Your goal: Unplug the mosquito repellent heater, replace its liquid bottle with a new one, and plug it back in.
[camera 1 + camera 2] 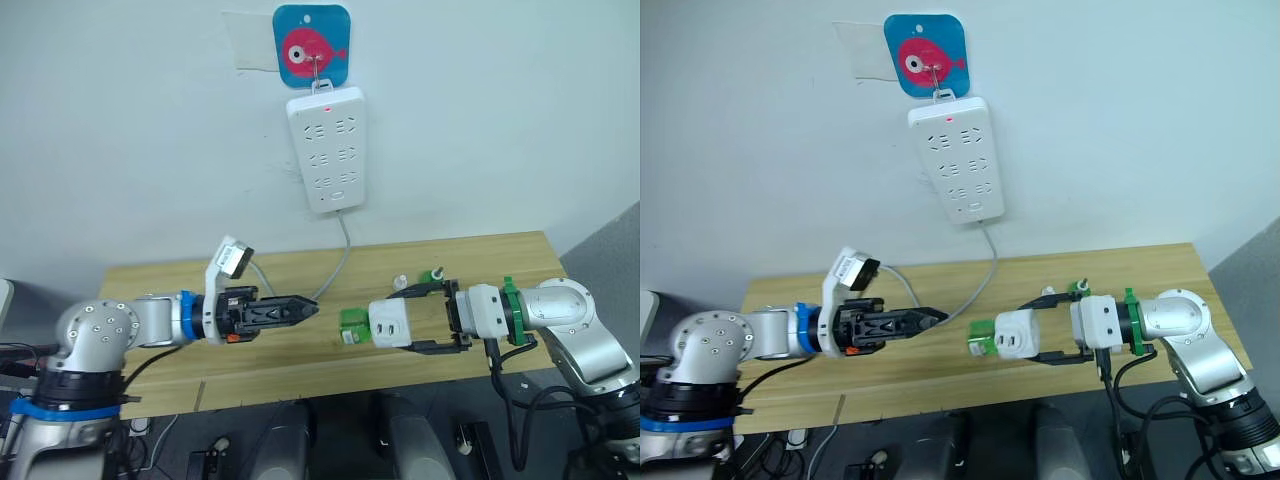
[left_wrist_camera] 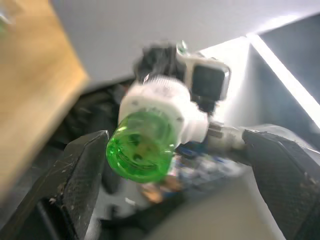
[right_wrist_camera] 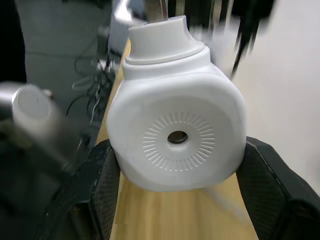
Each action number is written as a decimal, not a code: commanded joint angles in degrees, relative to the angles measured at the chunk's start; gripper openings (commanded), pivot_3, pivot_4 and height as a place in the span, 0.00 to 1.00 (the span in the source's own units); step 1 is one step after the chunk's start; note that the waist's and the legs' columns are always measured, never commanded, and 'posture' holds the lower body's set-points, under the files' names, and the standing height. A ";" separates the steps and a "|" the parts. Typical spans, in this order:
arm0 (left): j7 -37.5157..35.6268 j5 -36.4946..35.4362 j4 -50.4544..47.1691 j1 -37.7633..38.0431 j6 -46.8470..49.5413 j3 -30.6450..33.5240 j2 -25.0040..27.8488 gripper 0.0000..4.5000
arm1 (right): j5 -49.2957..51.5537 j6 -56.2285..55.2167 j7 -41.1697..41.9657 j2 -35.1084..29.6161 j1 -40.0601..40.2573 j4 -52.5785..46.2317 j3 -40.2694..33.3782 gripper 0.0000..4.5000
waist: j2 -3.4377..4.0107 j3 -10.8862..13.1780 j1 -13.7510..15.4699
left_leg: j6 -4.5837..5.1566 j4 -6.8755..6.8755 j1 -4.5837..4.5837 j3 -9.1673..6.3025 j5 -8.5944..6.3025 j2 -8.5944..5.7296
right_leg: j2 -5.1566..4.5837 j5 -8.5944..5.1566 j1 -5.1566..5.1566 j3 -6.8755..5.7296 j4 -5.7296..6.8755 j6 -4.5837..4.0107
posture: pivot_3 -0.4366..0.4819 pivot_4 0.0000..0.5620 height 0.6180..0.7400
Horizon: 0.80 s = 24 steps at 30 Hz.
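Note:
My right gripper [image 1: 402, 320] is shut on the mosquito repellent heater [image 1: 388, 322], a small white rounded unit held sideways well above the wooden table [image 1: 500, 260]. In the right wrist view its round vent hole faces the camera between the two fingers [image 3: 272, 185]. A green liquid bottle [image 1: 352, 327] sticks out of the heater toward my left gripper [image 1: 308, 309]. That gripper is open, a short gap from the bottle's base. In the left wrist view the bottle [image 2: 142, 150] shows between the spread fingers [image 2: 75, 180].
A long white power strip [image 1: 326, 150] with a red light hangs on the wall from a blue fish hook [image 1: 312, 45]; its cable [image 1: 340, 255] drops to the table. A small white piece [image 1: 400, 281] and a green piece [image 1: 437, 272] lie behind the right gripper.

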 commanded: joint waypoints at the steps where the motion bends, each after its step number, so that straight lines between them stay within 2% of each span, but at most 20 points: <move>1: -9.31 24.68 -9.17 3.11 -28.32 -6.79 2.80 1.00 | 6.10 23.85 -8.56 -1.64 -1.17 -6.66 -2.33 0.65 | 0.22 -0.13 0.18 | -0.02 -0.08 0.01 0.09 0.01 0.00 | -0.04 0.00 -0.03 0.08 -0.04 -0.03 | 0.42 0.44 1.00; 4: -5.36 38.77 -8.83 3.41 -46.49 -8.97 -1.74 1.00 | 15.57 46.03 -18.16 0.74 -3.70 -10.31 -5.57 0.65 | 0.29 -0.18 0.59 | 0.00 -0.11 -0.06 0.05 0.00 -0.05 | -0.20 0.03 -0.02 0.16 -0.15 -0.12 | 0.42 0.44 1.00; 6: -0.06 47.64 -7.67 3.28 -56.15 -9.94 -5.36 1.00 | 22.07 58.33 -23.92 3.55 -5.89 -11.65 -8.38 0.65 | 0.27 -0.19 0.68 | 0.19 -0.05 -0.16 -0.07 -0.11 -0.02 | -0.19 0.09 -0.01 0.10 -0.23 -0.18 | 0.43 0.43 1.00; 8: 1.94 54.55 -6.43 3.56 -64.86 -11.24 -7.41 1.00 | 26.89 67.68 -29.39 7.32 -7.93 -12.04 -11.74 0.65 | 0.24 -0.21 0.70 | 0.20 -0.03 -0.22 -0.10 -0.12 -0.03 | -0.19 0.14 -0.03 0.08 -0.23 -0.12 | 0.43 0.43 1.00; 11: 3.45 60.79 -4.93 4.17 -72.98 -13.23 -9.20 1.00 | 32.17 77.73 -34.58 11.47 -10.34 -12.53 -15.31 0.65 | 0.24 -0.21 0.62 | 0.21 -0.07 -0.26 -0.10 -0.12 -0.05 | -0.17 0.16 -0.11 0.02 -0.20 -0.09 | 0.43 0.43 1.00; 14: 7.85 71.82 -0.61 2.76 -83.05 -17.34 -11.22 1.00 | 36.20 87.61 -40.12 17.46 -12.49 -12.33 -20.40 0.65 | 0.24 -0.22 0.52 | 0.23 -0.05 -0.33 -0.09 -0.13 -0.09 | -0.17 0.19 -0.17 -0.12 -0.17 -0.04 | 0.43 0.43 1.00; 18: 9.35 74.92 2.39 1.16 -84.67 -18.74 -13.01 1.00 | 39.72 92.89 -45.54 22.01 -14.10 -11.25 -24.54 0.65 | 0.25 -0.23 0.40 | 0.26 0.03 -0.34 -0.06 -0.12 -0.11 | -0.14 0.30 -0.16 -0.17 -0.14 0.09 | 0.42 0.41 1.00; 24: 10.81 77.49 3.46 -0.03 -84.37 -19.56 -14.84 1.00 | 44.25 92.97 -51.74 22.72 -14.72 -10.58 -24.50 0.65 | 0.27 -0.25 0.14 | 0.27 0.05 -0.33 -0.04 -0.11 -0.09 | 0.08 0.31 -0.20 -0.19 0.00 0.12 | 0.41 0.41 1.00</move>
